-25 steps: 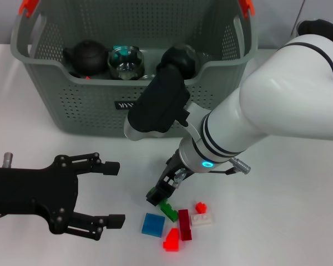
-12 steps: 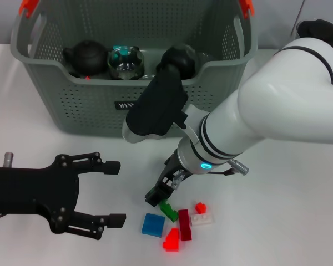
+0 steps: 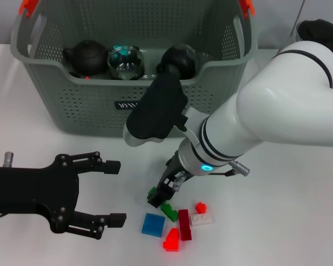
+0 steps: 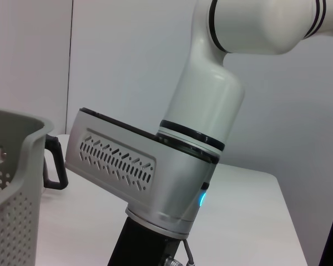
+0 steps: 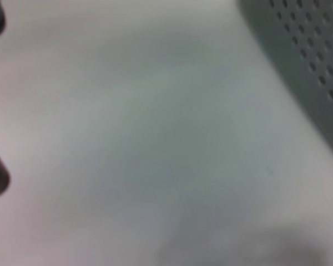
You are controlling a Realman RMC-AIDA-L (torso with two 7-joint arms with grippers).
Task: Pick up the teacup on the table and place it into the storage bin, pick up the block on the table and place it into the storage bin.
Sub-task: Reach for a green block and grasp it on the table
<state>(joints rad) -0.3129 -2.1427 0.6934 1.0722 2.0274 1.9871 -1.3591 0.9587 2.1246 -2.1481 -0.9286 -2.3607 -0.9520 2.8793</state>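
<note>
Head view shows the right gripper [image 3: 162, 191] low over the table [image 3: 299, 221], its fingertips down at the edge of a small scatter of blocks. Something green sits at its tips, just beside the green block [image 3: 168, 211], but whether the fingers are closed on a block or merely touching one cannot be told from here.

Right at the gripper's tip lies the green block; just beyond it sit the blue block [image 3: 153, 224], the dark red block [image 3: 184, 224], the bright red block [image 3: 171, 240], the white block [image 3: 202, 219] and a small red piece [image 3: 200, 207] touching it. None of these is in the storage bin [image 3: 100, 105] yet.

The bin stands behind the gripper, farther from the robot. Inside it rest a dark teapot [image 3: 86, 56], a glass cup [image 3: 124, 60] and another dark round vessel [image 3: 177, 60]. No teacup is left on the table, so the teacup half of the task looks done, with the cup probably among those vessels. The block half appears to be at the grasping step, with lift and carry to the bin remaining.

The left gripper [image 3: 108, 191] hovers to the side of the right one, near the table's front, its fingers spread wide and holding nothing. The right wrist view shows only table and a bit of bin wall.
</note>
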